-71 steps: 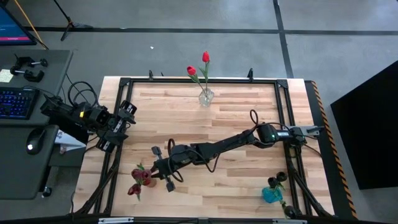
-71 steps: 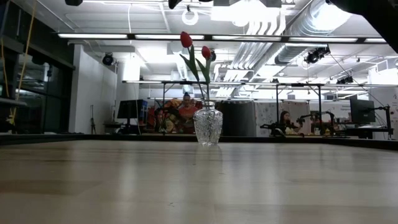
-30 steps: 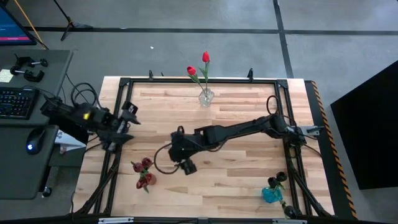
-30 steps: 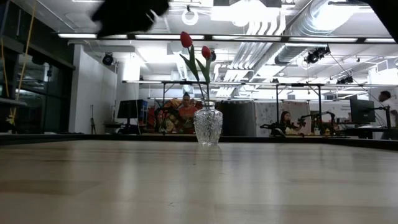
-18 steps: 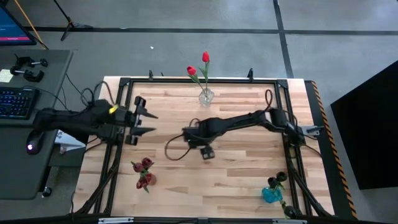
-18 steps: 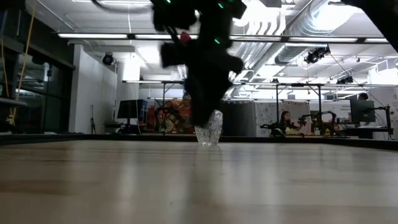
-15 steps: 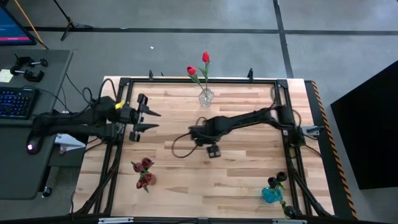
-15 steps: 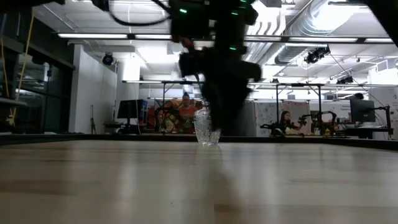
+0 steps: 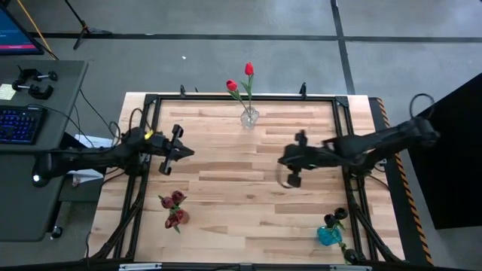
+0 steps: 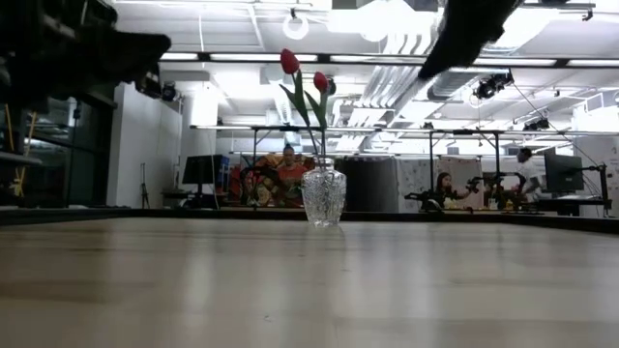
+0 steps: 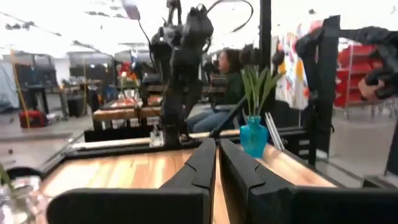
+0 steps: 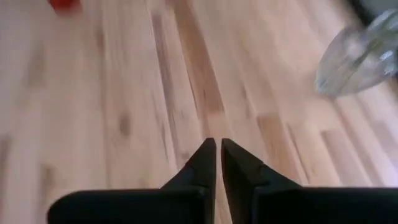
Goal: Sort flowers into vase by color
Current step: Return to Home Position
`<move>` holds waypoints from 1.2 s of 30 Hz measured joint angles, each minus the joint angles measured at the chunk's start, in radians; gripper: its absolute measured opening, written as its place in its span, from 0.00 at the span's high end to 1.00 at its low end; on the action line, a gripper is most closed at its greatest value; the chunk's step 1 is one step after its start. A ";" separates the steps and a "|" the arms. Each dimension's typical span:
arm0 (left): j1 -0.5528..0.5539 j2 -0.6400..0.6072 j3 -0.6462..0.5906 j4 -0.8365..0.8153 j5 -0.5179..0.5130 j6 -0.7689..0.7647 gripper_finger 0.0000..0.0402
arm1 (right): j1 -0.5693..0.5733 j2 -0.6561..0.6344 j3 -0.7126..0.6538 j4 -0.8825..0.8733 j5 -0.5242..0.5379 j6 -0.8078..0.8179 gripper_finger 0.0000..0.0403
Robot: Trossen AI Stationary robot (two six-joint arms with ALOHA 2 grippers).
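Two red tulips (image 9: 248, 69) stood in a clear glass vase (image 9: 249, 117) at the far edge of the table (image 9: 226, 177). Some maroon flowers (image 9: 175, 209) were gathered near the front left corner, and a blue vase (image 9: 327, 236) stood at the front right. The left gripper (image 9: 181, 150) hung above the left side, the right gripper (image 9: 286, 160) above the right half, each with fingers together.

Clear cut-glass vase (image 10: 323, 198) upright on the pale wooden table (image 10: 309, 290), holding two red tulips (image 10: 290, 61) on green stems. High to the left of the vase, a blurred dark arm part (image 10: 77, 48); high to its right, another (image 10: 464, 29). Far behind the vase, people (image 10: 443, 186) at workbenches under ceiling lights.
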 joint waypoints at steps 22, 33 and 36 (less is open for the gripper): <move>-0.094 -0.027 -0.008 -0.022 -0.200 -0.092 1.00 | 0.331 -0.436 -0.582 0.646 0.180 0.077 1.00; -0.094 -0.026 -0.008 -0.069 -0.201 -0.126 1.00 | -0.172 -0.333 -0.634 0.936 -0.428 -0.224 1.00; -0.094 -0.026 -0.008 -0.067 -0.201 -0.126 1.00 | -0.233 -0.328 -0.652 0.889 -0.473 -0.271 1.00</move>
